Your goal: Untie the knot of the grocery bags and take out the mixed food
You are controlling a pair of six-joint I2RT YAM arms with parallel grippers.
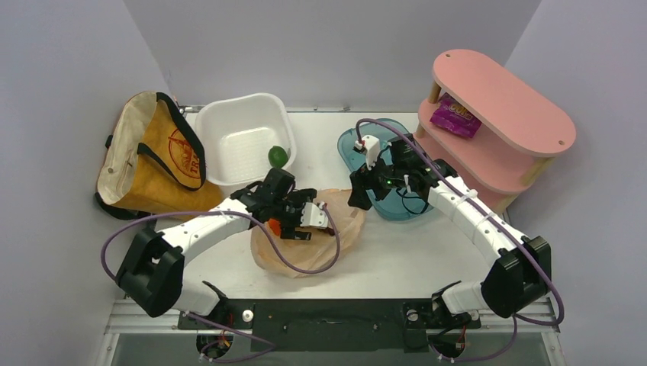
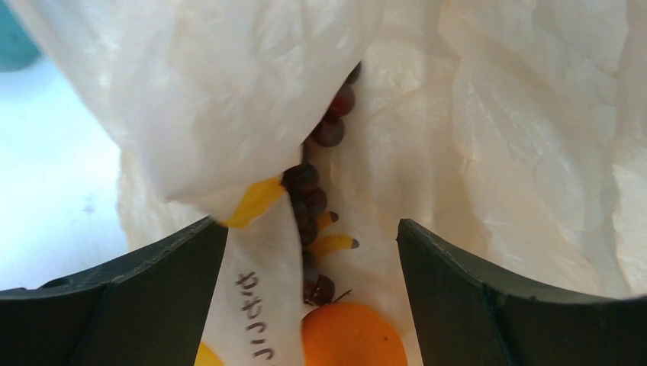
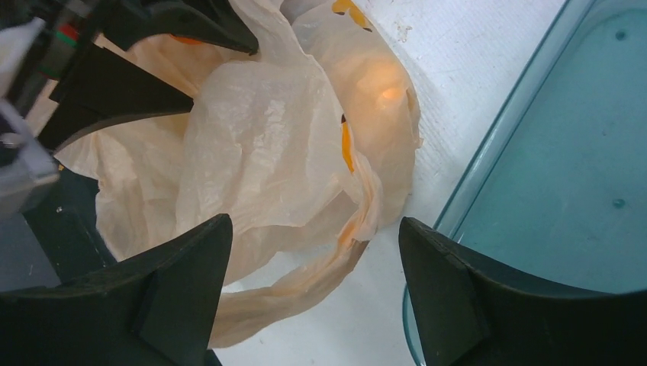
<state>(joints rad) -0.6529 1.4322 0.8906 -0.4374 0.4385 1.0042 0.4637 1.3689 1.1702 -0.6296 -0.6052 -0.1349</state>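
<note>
The peach plastic bag (image 1: pixel 336 232) lies crumpled mid-table, its mouth loose. My left gripper (image 1: pixel 294 227) is pushed into that mouth, open. In the left wrist view the left gripper (image 2: pixel 309 225) has dark red grapes (image 2: pixel 309 198) and an orange (image 2: pixel 351 335) between its spread fingers, neither touched. My right gripper (image 1: pixel 356 198) hovers at the bag's right edge. In the right wrist view the right gripper (image 3: pixel 314 221) is open over a loop handle (image 3: pixel 305 282). The brown tote (image 1: pixel 149 156) lies at the far left. A green fruit (image 1: pixel 278 156) sits in the white tub (image 1: pixel 240 130).
A teal tub (image 1: pixel 385 202) sits just right of the bag, under my right arm; its rim (image 3: pixel 488 145) is close to the right finger. A pink two-tier shelf (image 1: pixel 503 99) with a purple packet (image 1: pixel 455 118) stands at the back right.
</note>
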